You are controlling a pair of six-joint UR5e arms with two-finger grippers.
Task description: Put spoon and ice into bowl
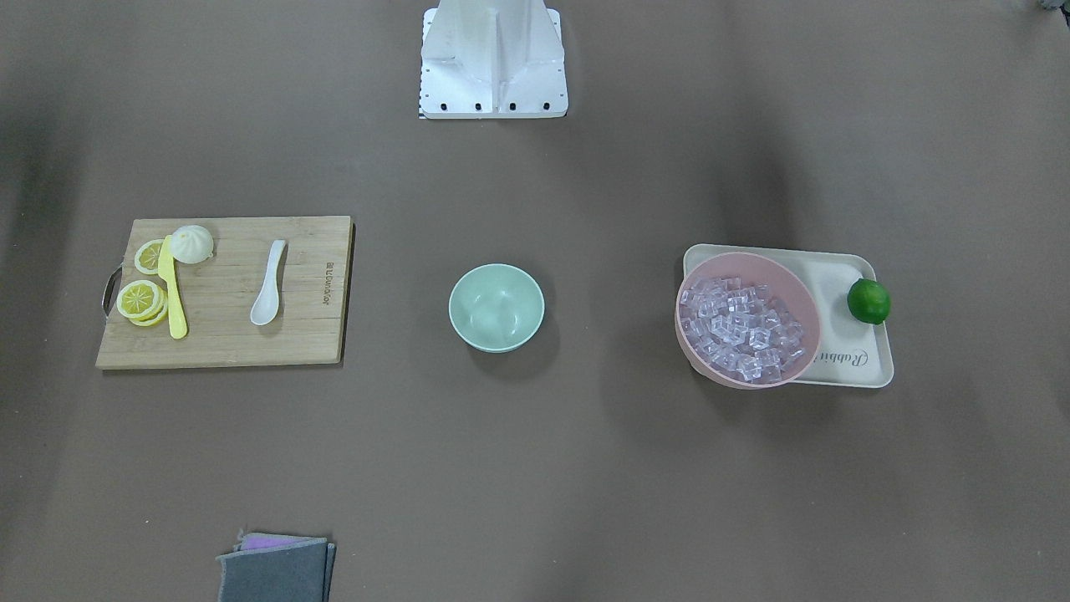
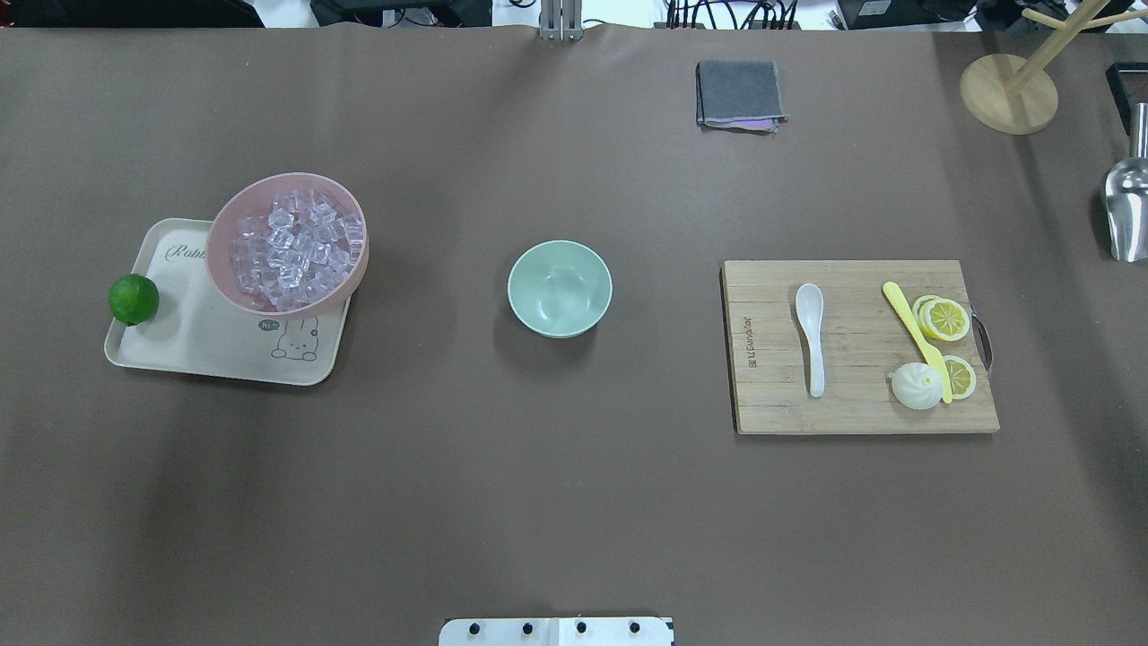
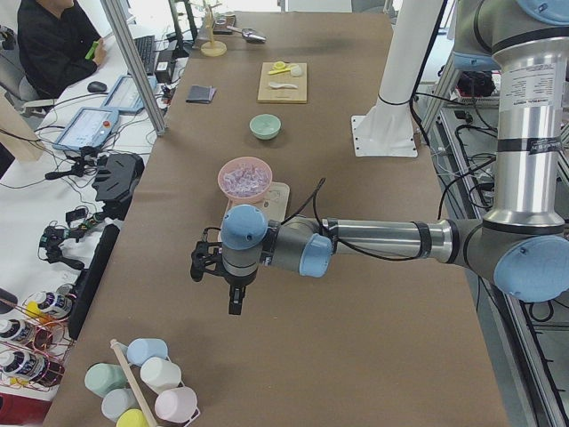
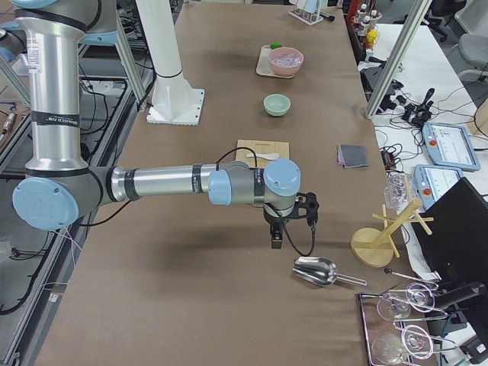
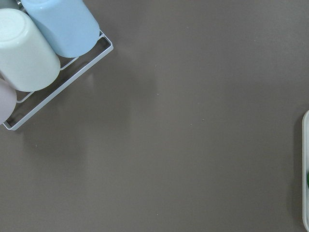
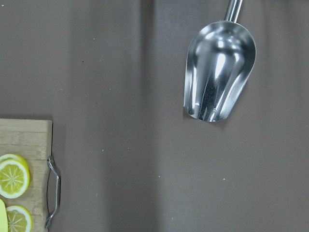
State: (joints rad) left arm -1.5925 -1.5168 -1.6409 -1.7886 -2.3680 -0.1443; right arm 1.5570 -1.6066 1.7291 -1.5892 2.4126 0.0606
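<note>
The white spoon (image 1: 269, 284) lies on a wooden cutting board (image 1: 226, 334), handle toward the robot; it also shows in the overhead view (image 2: 811, 336). The empty mint-green bowl (image 1: 496, 306) (image 2: 560, 288) stands at the table's middle. Clear ice cubes (image 1: 740, 328) (image 2: 296, 249) fill a pink bowl (image 1: 786, 266) on a cream tray (image 1: 836, 368). My left gripper (image 3: 234, 307) hangs over bare table beyond the tray's end. My right gripper (image 4: 275, 240) hangs past the board, near a metal scoop (image 4: 316, 271). I cannot tell whether either is open or shut.
A yellow knife (image 1: 175, 293), lemon slices (image 1: 140, 299) and a white bun (image 1: 194, 242) lie on the board. A lime (image 1: 868, 301) sits on the tray. A folded grey cloth (image 2: 739, 93), a wooden stand (image 2: 1009, 90) and a cup rack (image 5: 38, 48) stand at the edges.
</note>
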